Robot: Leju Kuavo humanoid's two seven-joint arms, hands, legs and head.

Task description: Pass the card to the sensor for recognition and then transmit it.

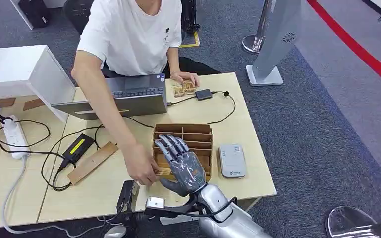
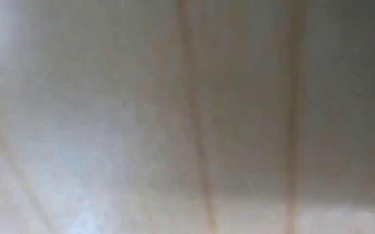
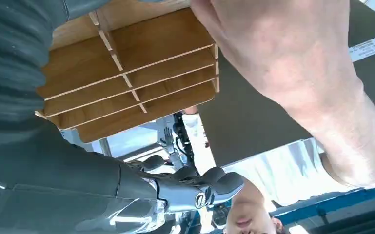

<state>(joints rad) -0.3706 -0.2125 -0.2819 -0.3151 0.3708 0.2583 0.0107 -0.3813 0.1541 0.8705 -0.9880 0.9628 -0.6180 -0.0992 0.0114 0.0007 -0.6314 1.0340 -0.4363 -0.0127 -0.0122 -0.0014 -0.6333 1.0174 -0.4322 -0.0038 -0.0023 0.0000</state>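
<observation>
1. Right hand (image 1: 182,163) – comes up from the near table edge on its silver arm and hovers over the near-left part of the wooden divider box (image 1: 194,138). Fingers spread wide and stretched forward over the compartments, thumb out to the side; nothing held. In the right wrist view the hand (image 3: 195,187) again shows its dark fingers apart with the box (image 3: 127,73) beyond them.
2. Person's hand (image 1: 141,168) – just left of the right hand, at the near-left corner of the box, pinching a thin wooden card (image 1: 161,171) that lies along the box's near edge. Cannot tell whether the robot's thumb touches the card.
3. Sensor (image 1: 232,160) – a small white-grey reader, flat on the table (image 1: 104,193) just right of the box, apart from the hand.
4. Left of the box: a wooden slat (image 1: 91,162) lying askew, a black power brick (image 1: 78,148) with a yellow label, looping black cables.
5. Further back: open laptop (image 1: 129,96); the person's other hand (image 1: 186,79) rests by a few small wooden pieces (image 1: 184,89), beside a small black device (image 1: 203,94).
6. Left hand – the left wrist view is a pale blur; cannot tell its fingers' state.
</observation>
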